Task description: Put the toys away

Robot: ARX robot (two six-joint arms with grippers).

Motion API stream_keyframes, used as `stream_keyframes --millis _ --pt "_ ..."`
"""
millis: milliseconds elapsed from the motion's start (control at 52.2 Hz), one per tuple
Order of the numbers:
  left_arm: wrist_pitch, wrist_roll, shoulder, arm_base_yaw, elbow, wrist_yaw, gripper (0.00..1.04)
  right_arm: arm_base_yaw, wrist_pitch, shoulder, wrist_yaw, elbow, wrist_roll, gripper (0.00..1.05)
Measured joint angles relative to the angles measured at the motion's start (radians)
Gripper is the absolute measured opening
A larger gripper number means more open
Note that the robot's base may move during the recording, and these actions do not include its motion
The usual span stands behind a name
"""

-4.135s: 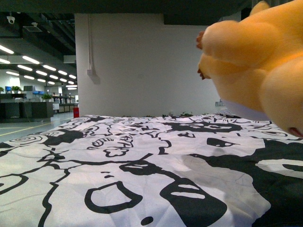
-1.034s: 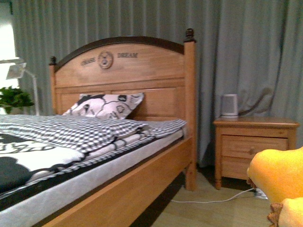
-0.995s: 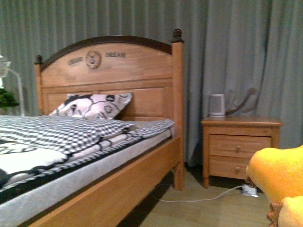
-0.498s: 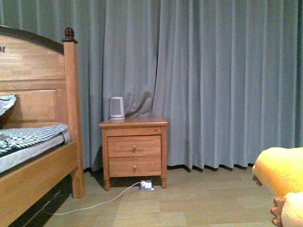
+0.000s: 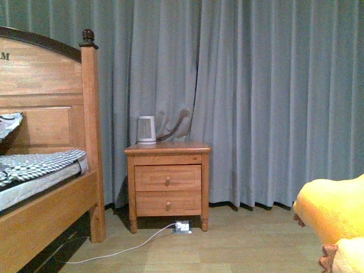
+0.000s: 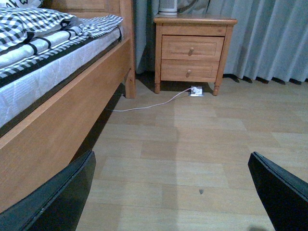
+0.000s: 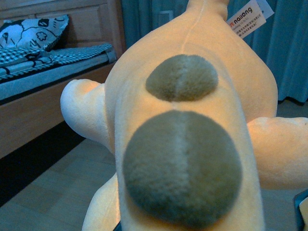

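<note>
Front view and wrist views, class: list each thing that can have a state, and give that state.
plush toy: up off the floor.
nightstand drawers: both shut.
curtain: drawn closed.
left gripper: open, empty.
white cable: lying slack on the floor.

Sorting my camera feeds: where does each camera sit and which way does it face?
Front view: on the body, facing nightstand and curtain; no arm, only the plush toy.
Left wrist view: low over the floor, facing the nightstand; open left gripper shows.
Right wrist view: close on the plush toy, bed behind; fingers unclear.
Shared: front and left wrist see the nightstand; front and right wrist, the plush toy.
</note>
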State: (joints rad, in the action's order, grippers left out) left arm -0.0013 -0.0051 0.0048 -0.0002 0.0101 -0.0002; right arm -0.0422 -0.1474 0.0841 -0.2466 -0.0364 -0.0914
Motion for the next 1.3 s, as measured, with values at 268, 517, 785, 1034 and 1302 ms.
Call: stream_keyframes --millis 268,517,785,1034,1302 --pt "0.0 0.0 0.0 0.0 0.0 0.0 0.98 0.0 0.0 0.0 0.0 0.0 0.0 0.08" --pt "0.0 0.0 0.0 0.0 0.0 0.0 0.98 0.0 0.0 0.0 0.0 0.0 0.0 0.08" --pt "0.0 0.0 0.0 0.0 0.0 0.0 0.98 0.0 0.0 0.0 0.0 0.0 0.0 0.08" --pt "0.0 0.0 0.0 0.0 0.0 0.0 0.98 0.0 0.0 0.0 0.0 0.0 0.0 0.08" --pt "0.0 0.0 0.0 0.0 0.0 0.0 0.98 0.0 0.0 0.0 0.0 0.0 0.0 0.08"
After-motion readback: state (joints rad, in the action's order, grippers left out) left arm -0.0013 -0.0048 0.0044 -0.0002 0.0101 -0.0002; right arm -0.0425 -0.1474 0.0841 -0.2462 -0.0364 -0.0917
